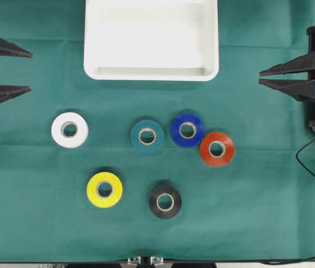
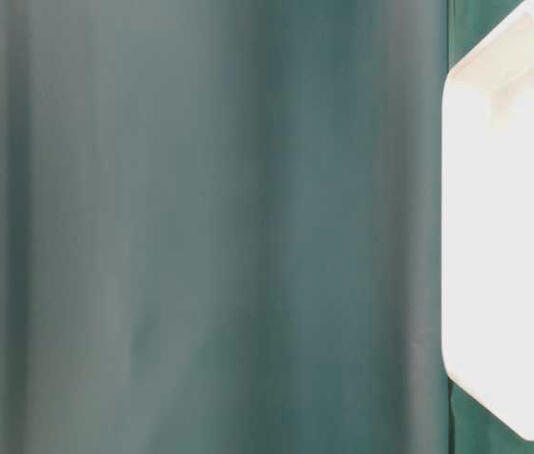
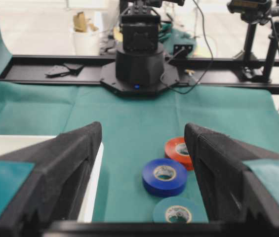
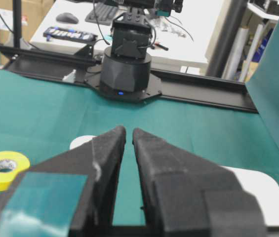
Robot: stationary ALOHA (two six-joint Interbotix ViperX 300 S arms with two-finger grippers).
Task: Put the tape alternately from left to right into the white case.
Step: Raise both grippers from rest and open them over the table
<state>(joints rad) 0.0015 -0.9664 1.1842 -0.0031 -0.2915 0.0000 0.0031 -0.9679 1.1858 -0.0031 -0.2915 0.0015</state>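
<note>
The white case [image 1: 151, 74] lies empty at the back middle of the green cloth. Several tape rolls lie flat in front of it: white [image 1: 69, 130], teal [image 1: 147, 136], blue [image 1: 187, 130], red-orange [image 1: 217, 149], yellow [image 1: 104, 190] and black [image 1: 165, 201]. My left gripper [image 1: 30, 71] hovers at the far left edge, open and holding nothing; its wrist view shows the blue roll [image 3: 165, 177], the red-orange roll [image 3: 178, 150] and the teal roll [image 3: 179, 212] ahead. My right gripper [image 1: 260, 77] sits at the far right, partly open and empty, with the yellow roll [image 4: 3, 169] to its left.
The right arm's base [image 3: 139, 59] and the left arm's base [image 4: 129, 59] stand at the table's two ends. Black cables [image 1: 313, 162] loop at the right edge. The table-level view shows only blurred green cloth and the case's side [image 2: 493, 236].
</note>
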